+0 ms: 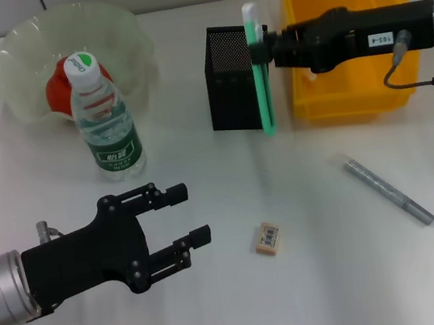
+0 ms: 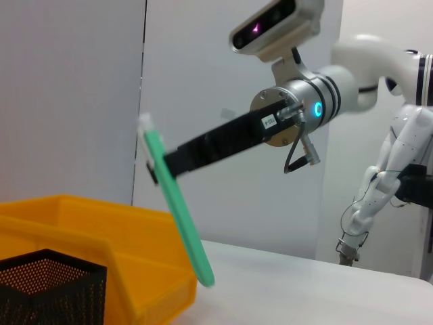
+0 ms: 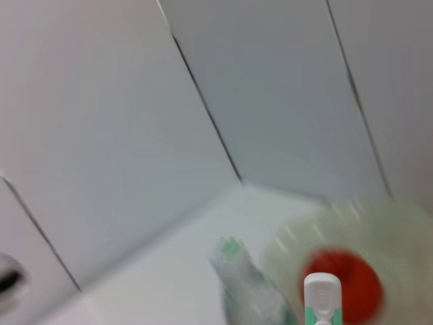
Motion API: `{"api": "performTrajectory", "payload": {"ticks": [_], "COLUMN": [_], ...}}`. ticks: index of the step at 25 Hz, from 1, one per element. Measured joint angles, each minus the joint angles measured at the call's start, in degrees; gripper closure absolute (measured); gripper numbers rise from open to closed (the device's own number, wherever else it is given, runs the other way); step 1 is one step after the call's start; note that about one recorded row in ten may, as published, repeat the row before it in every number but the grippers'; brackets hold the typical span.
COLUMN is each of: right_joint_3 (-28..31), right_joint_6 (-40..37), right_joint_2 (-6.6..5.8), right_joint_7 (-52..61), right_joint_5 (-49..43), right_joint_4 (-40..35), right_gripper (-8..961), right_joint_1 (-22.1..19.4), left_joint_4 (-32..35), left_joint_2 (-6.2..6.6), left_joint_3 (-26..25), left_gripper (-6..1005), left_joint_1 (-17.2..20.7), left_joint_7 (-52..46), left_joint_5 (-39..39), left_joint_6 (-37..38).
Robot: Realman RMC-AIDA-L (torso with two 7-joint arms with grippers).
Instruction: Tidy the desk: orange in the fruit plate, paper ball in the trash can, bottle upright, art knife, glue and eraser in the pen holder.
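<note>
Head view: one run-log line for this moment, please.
right gripper: holding green stick beside black mesh pen holder | left gripper: open, idle

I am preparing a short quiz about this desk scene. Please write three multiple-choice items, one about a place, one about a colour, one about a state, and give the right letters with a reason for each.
1. Where is the orange?
A. in the fruit plate
B. in the trash can
C. beside the eraser

2. What colour is the long tool held by the right gripper?
A. red
B. green
C. black

3. In what state is the bottle?
A. lying on its side
B. upright on the desk
C. inside the pen holder

Answers:
1 A, the head view shows the red-orange fruit inside the pale green bowl, behind the bottle.
2 B, both the head view and the left wrist view show a green handle with a white end in that gripper, hanging beside the pen holder.
3 B, its cap points up and it stands in front of the fruit plate.

The left gripper is open above the desk, near the eraser.
</note>
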Motion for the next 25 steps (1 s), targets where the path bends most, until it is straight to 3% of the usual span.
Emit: {"api": "performTrajectory", "payload": {"ticks": [4, 10, 14, 25], "right_joint_3": [3.3, 3.64, 3.67, 3.41], "right_joint_6": [-2.15, -1.28, -0.54, 6.97], "right_joint_2": [-0.12, -0.09, -0.04, 0.14], "right_joint_7": [-17.89, -30.19, -43.16, -49.97], "right_joint_5": [12.31, 18.77, 27.45, 30.0], "right_joint_4": [11.06, 18.35, 27.26, 33.52], "right_gripper": [776, 775, 775, 776], "right_joint_1": [0.53, 1.08, 1.96, 4.44], "left_joint_4": [-0.1, -0.78, -0.87, -1.47], "left_joint_2": [-0.02, -0.05, -0.05, -0.04], "left_joint_3": [0.03, 0.0, 0.0, 0.0], "left_gripper": [394, 394, 395, 395], "left_joint_1": [-0.12, -0.41, -0.4, -0.97], "left_joint_7": [0.0, 0.09, 0.1, 0.1], "left_joint_5": [0.0, 0.02, 0.04, 0.03], "left_joint_6": [-0.01, -0.16, -0.23, -0.35]}}
